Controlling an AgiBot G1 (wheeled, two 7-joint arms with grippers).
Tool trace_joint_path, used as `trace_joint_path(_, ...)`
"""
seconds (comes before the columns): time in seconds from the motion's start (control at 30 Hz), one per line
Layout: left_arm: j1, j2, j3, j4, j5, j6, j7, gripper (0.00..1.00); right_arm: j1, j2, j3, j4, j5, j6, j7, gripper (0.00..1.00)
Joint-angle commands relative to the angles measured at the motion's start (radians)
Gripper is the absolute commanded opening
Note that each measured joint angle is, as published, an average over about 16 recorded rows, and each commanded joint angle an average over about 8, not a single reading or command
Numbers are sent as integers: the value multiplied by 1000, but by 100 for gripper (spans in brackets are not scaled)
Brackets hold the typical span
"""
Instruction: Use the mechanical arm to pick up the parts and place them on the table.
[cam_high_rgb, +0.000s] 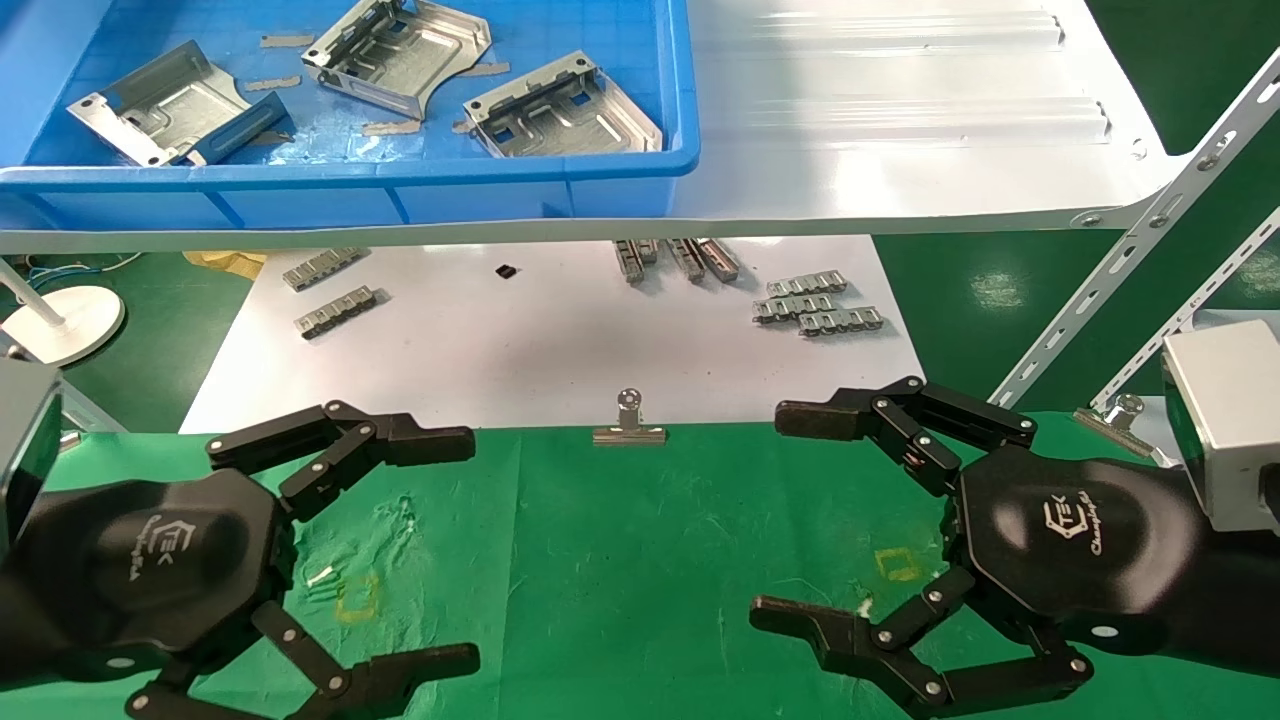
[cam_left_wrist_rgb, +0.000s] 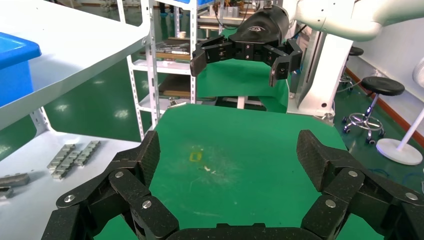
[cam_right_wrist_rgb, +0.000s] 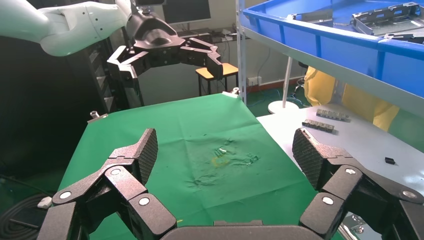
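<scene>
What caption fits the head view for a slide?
Both grippers, left and right, hover open above the green table; three parts wait in the blue bin.

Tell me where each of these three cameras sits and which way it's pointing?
Head view: on the robot's head, looking forward and down at the green cloth table, the blue bin of metal parts on the white shelf; both open grippers show, left gripper and right gripper.
Left wrist view: on the left arm, looking across the table between its own fingers toward the right gripper.
Right wrist view: on the right arm, looking back at the left gripper.
Shared: both wrist views see the green table and the opposite gripper.
</scene>
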Motion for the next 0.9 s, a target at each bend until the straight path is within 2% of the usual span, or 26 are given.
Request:
trace_joint_path(0.03, 0, 0, 0, 0, 0, 0, 0, 100, 0, 0, 0, 0, 0, 0, 0, 19)
trace_joint_path(0.13, 0, 0, 0, 0, 0, 0, 0, 100, 0, 0, 0, 0, 0, 0, 0, 12)
trace_joint_path(0.17, 0, 0, 0, 0, 0, 0, 0, 100, 0, 0, 0, 0, 0, 0, 0, 6)
trace_joint_path(0.23, 0, 0, 0, 0, 0, 0, 0, 100, 0, 0, 0, 0, 0, 0, 0, 1)
trace_joint_path(0.9, 0, 0, 0, 0, 0, 0, 0, 100, 0, 0, 0, 0, 0, 0, 0, 0)
